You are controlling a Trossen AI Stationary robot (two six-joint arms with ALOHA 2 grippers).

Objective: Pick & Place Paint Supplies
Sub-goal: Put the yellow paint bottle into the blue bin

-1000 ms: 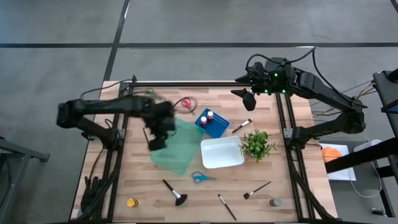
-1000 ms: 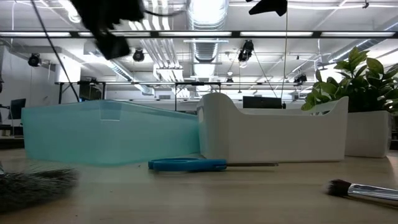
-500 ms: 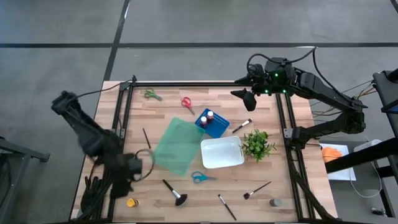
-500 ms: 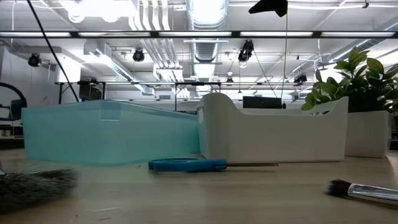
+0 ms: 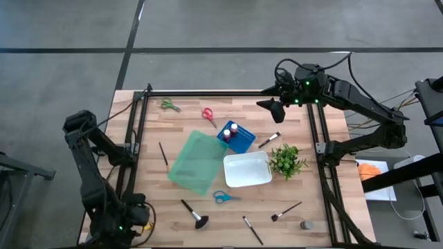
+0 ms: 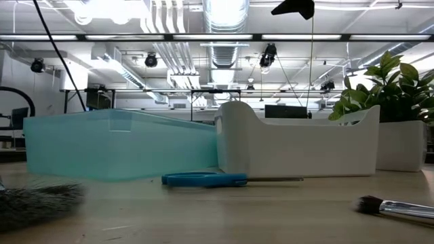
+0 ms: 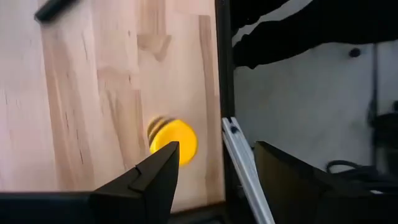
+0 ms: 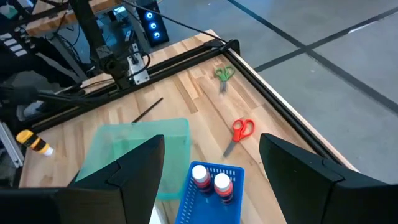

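The left gripper (image 7: 214, 171) hangs low over the near left corner of the table (image 5: 208, 214), its fingers spread, with nothing between them. The yellow-capped bottle (image 7: 173, 140) stands just ahead of it, very close to the black rail (image 7: 221, 74) at the table edge. This looks like the start of an approach to this bottle.

The main risk is the rail. One finger seems to be over the rail and not over the wood, so on the way down it may strike the frame, or the grip may close on the rail side and miss the cap. A push from the inner finger could also tip the small bottle or roll it off the edge.

The right gripper (image 8: 208, 162) waits high over the far right side, its fingers wide apart and empty. Under it the blue basket (image 8: 208, 198) already holds two bottles (image 8: 207, 177). The red scissors (image 5: 208, 115) and green scissors (image 5: 167, 105) lie at the far edge, and the blue scissors (image 5: 222, 197) lie in front of the white bin (image 5: 246, 169). Brushes (image 5: 194, 214) are scattered along the near side. The teal bin (image 5: 197, 162) lies between them, so a carried bottle may knock its wall if the arm moves too low.
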